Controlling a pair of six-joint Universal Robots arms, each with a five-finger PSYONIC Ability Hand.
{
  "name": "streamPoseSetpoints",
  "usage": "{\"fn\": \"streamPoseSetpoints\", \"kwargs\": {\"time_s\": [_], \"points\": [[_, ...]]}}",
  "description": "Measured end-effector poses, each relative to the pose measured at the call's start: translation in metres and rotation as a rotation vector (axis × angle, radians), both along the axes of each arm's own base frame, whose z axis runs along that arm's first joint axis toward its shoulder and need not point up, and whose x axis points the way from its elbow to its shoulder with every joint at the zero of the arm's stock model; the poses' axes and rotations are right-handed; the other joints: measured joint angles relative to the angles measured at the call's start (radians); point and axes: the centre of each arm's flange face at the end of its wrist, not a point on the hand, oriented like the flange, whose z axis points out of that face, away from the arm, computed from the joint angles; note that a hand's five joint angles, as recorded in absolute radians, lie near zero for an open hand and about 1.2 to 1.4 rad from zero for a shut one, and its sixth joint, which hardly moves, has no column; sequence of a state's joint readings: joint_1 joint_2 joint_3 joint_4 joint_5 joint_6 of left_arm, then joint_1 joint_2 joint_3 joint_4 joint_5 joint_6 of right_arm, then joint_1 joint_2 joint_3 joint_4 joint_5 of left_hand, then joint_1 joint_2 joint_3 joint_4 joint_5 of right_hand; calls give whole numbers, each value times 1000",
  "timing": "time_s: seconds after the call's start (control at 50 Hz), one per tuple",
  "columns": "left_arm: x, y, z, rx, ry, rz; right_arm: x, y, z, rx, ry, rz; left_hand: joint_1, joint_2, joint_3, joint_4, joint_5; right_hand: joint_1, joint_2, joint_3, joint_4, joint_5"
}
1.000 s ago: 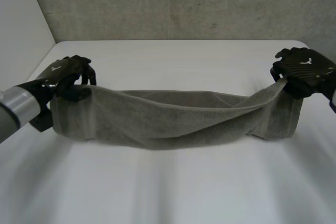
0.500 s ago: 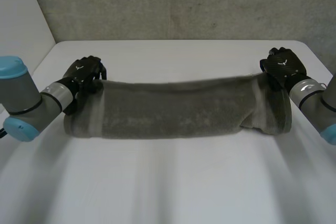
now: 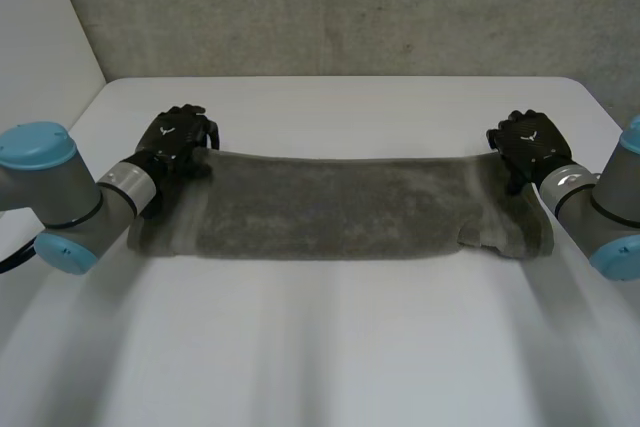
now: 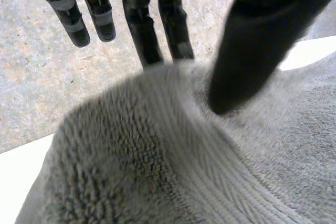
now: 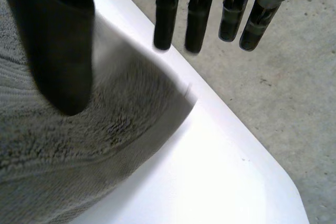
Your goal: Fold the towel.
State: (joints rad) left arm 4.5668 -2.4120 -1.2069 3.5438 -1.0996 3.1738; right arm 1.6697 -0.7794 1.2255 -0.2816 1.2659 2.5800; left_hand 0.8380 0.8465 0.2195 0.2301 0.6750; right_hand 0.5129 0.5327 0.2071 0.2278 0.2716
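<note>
Towel (image 3: 330, 215) doubled on table (image 3: 330, 347) — first fold looks laid. Left robot hand (image 3: 178, 142) has opened at its far corner; right robot hand (image 3: 527, 147) released at the opposite corner. Next — bring ends together.

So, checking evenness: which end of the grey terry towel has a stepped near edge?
The end of the grey terry towel at the right robot hand; the other end's edge runs straight.

Pretty sure it's a robotics lab: plain white tabletop (image 3: 330, 347), bare concrete wall (image 3: 350, 7) right behind it, robot arm (image 3: 70, 187) at its edge.
</note>
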Motion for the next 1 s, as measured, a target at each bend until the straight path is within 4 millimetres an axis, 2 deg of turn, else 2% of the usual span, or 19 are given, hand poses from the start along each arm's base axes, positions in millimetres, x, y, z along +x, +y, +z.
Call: {"fn": "streamPoseSetpoints", "kwargs": {"time_s": [0.02, 0.06, 0.2, 0.3, 0.4, 0.48, 0.54, 0.62, 0.84, 0.88, 0.92, 0.98, 1.0], "points": [[0, 1, 1, 1, 0, 2, 0, 1, 2, -3, 1, -3, -117, -128, 0, 0, -134, -84, -83, 0, 0, -92], [1, 2, 3, 2, -1, 5, -1, 3, 7, -10, 2, -8, -194, -204, 0, 0, -215, -197, -199, 0, 0, -202], [6, 12, 17, 12, -1, 17, -4, 15, 37, -51, -1, -24, -273, -293, 0, 0, -331, -272, -280, 0, 0, -208], [13, 31, 35, 24, -1, 27, -9, 39, 62, -58, -8, -33, -316, -346, 0, 0, -388, -272, -280, 0, 0, -208], [22, 53, 49, 39, -1, 39, -15, 67, 68, 11, -8, -39, -350, -381, 0, 0, -428, -277, -280, 0, 0, -208], [30, 76, 58, 58, 1, 54, -20, 91, 59, 120, -10, -45, -358, -395, 0, 0, -445, -277, -280, 0, 0, -208], [32, 87, 60, 71, 3, 61, -22, 101, 51, 177, -11, -49, -377, -417, 0, 0, -465, -269, -280, 0, 0, -205], [33, 101, 58, 95, 2, 62, -24, 107, 35, 232, -12, -55, -392, -439, 0, 0, -486, -166, -187, 0, 0, -84], [28, 113, 49, 129, -3, 44, -27, 92, -5, 209, -10, -62, -427, -496, 0, 0, -540, 160, 137, 0, 0, 228], [27, 113, 49, 130, -4, 42, -27, 89, -13, 209, -5, -64, -446, -502, 0, 0, -545, 299, 268, 0, 0, 358], [27, 113, 49, 131, -4, 41, -28, 87, -20, 211, 1, -66, -452, -507, 0, 0, -552, 516, 499, 0, 0, 576], [28, 112, 48, 132, -4, 44, -32, 83, -22, 207, 5, -75, -452, -517, 0, 0, -565, 775, 744, 0, 0, 842], [28, 112, 48, 132, -4, 47, -36, 81, -18, 196, 9, -85, -458, -526, 0, 0, -571, 794, 754, 0, 0, 866]]}}
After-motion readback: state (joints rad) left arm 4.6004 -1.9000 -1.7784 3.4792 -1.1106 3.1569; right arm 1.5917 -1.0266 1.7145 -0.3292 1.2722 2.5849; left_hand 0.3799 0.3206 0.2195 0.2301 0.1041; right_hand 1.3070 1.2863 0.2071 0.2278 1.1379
